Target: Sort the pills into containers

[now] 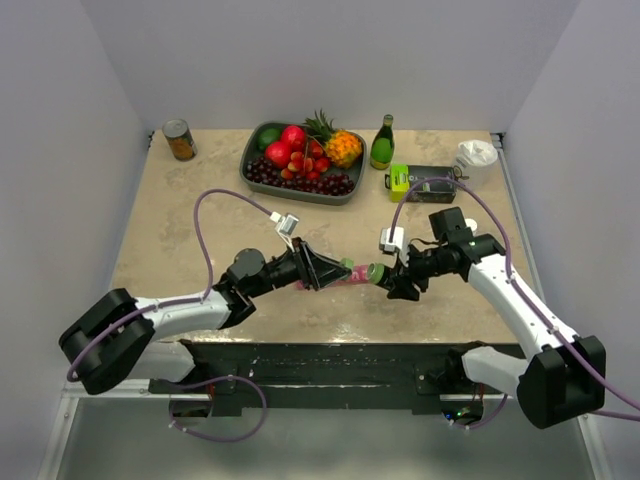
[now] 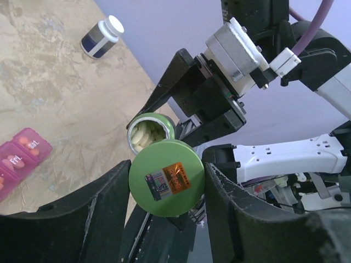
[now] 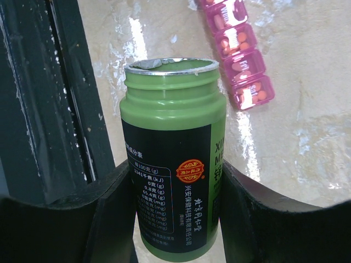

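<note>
Both arms reach inward over the table (image 1: 180,230): left end effector (image 2: 166,183) clamps a green cap (image 2: 164,161), right end effector (image 3: 171,189) grips the open green bottle (image 3: 173,126) near the pill organizer (image 3: 241,60).

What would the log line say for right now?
left gripper: holds green cap | right gripper: holds open green bottle | pink pill organizer: on table

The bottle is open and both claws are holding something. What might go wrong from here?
1. The green bottle in the right gripper is uncapped and holds pale pills. Tipped too far, many may pour out at once.
2. The pink pill organizer has small compartments whose lids look shut, so pills could scatter over the table.
3. The left gripper pinches the green cap by its rim, so it might slip.
</note>
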Motion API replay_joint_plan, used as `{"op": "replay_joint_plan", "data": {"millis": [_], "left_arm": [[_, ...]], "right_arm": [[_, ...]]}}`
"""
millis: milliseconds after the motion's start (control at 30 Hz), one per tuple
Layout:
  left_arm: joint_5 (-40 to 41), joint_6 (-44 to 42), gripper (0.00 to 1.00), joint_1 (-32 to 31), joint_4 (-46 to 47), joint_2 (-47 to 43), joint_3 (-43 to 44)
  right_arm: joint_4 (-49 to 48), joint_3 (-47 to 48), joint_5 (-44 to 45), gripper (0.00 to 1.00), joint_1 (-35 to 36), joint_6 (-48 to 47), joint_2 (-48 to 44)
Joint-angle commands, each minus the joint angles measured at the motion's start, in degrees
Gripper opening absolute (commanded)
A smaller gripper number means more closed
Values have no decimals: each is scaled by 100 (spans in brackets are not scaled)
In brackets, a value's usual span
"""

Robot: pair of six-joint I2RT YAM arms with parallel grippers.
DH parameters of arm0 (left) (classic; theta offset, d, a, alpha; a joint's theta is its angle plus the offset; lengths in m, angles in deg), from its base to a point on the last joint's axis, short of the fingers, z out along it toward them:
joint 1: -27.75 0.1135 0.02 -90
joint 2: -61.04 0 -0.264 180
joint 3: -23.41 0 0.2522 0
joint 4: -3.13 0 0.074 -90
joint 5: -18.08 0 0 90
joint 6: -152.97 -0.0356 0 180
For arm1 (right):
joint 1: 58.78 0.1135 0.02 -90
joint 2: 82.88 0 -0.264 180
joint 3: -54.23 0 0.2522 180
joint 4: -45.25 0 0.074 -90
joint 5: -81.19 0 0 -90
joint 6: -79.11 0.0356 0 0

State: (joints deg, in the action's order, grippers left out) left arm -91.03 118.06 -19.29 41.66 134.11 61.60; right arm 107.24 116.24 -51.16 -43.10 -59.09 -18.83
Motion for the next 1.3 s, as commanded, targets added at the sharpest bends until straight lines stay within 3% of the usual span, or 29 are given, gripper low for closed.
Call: {"op": "replay_joint_plan", "data": {"millis": [0,333,1267], "left_arm": [[145,186,0,-85,870,364,238],[531,221,0,-191,844,681,300],[268,450,0,-428,1108,1156,809]], "right_arm": [[-15,290,51,0,215,109,195],[46,554,-317,0,365,320,266],[11,958,-897,0,585,830,380]]}}
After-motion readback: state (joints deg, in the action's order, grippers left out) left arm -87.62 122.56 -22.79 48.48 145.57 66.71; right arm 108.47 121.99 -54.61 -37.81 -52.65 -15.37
